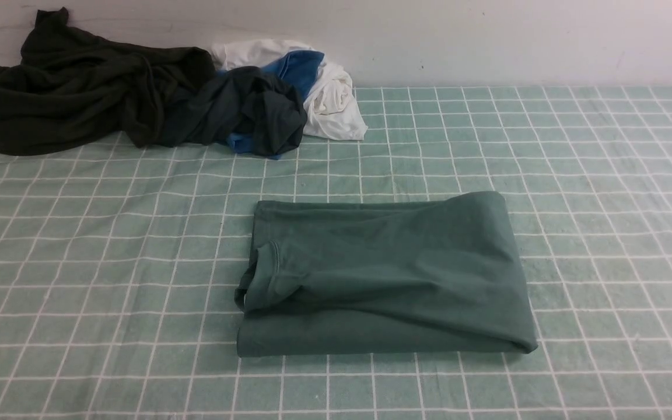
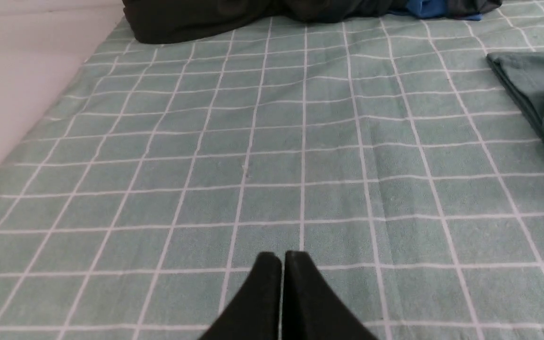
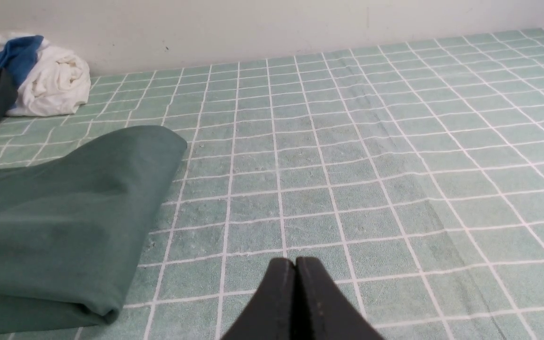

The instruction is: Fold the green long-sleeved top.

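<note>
The green long-sleeved top (image 1: 388, 274) lies folded into a flat rectangle in the middle of the checked table, a cuffed sleeve end showing on its left side. Neither arm shows in the front view. In the left wrist view my left gripper (image 2: 282, 257) is shut and empty above bare cloth, and a corner of the top (image 2: 541, 89) lies well off to one side. In the right wrist view my right gripper (image 3: 295, 262) is shut with nothing in it, apart from the rounded fold of the top (image 3: 64, 212).
A very dark olive-black garment (image 1: 73, 87) is heaped at the back left against the wall. Beside it lies a dark navy-grey garment (image 1: 248, 111) with blue and white cloth (image 1: 330, 96). The green checked tablecloth (image 1: 604, 204) covers the table up to the white wall.
</note>
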You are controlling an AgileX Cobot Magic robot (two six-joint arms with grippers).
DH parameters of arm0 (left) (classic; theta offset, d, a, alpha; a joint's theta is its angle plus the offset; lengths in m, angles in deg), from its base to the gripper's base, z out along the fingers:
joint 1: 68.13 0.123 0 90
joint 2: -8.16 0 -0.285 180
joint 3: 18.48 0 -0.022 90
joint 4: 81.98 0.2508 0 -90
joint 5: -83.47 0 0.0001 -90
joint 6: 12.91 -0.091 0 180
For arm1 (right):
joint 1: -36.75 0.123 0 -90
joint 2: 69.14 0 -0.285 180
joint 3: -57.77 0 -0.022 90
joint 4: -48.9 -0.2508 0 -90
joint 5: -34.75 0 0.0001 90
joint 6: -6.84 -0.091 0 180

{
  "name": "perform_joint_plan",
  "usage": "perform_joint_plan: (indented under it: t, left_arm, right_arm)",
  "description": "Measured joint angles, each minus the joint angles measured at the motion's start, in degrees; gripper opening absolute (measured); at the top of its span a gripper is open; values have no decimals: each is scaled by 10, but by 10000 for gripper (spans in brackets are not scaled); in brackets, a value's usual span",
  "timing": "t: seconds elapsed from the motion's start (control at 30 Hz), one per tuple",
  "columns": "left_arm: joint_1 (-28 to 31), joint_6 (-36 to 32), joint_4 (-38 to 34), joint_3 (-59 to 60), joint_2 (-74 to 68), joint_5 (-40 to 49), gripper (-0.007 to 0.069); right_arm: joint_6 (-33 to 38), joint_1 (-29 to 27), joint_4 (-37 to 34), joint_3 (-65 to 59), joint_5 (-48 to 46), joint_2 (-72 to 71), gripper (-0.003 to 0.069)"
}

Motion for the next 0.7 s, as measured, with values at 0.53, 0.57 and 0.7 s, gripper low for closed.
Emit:
perform_joint_plan:
  t: [0.53, 0.57, 0.7]
  left_arm:
    - [0, -1, 0, 2, 0, -9, -3]
    - [0, -1, 0, 2, 0, -9, -3]
    - [0, -1, 0, 2, 0, -9, -3]
  right_arm:
    - [1, 0, 0, 0, 0, 0, -14]
    - [1, 0, 0, 0, 0, 0, -14]
    - [1, 0, 0, 0, 0, 0, -14]
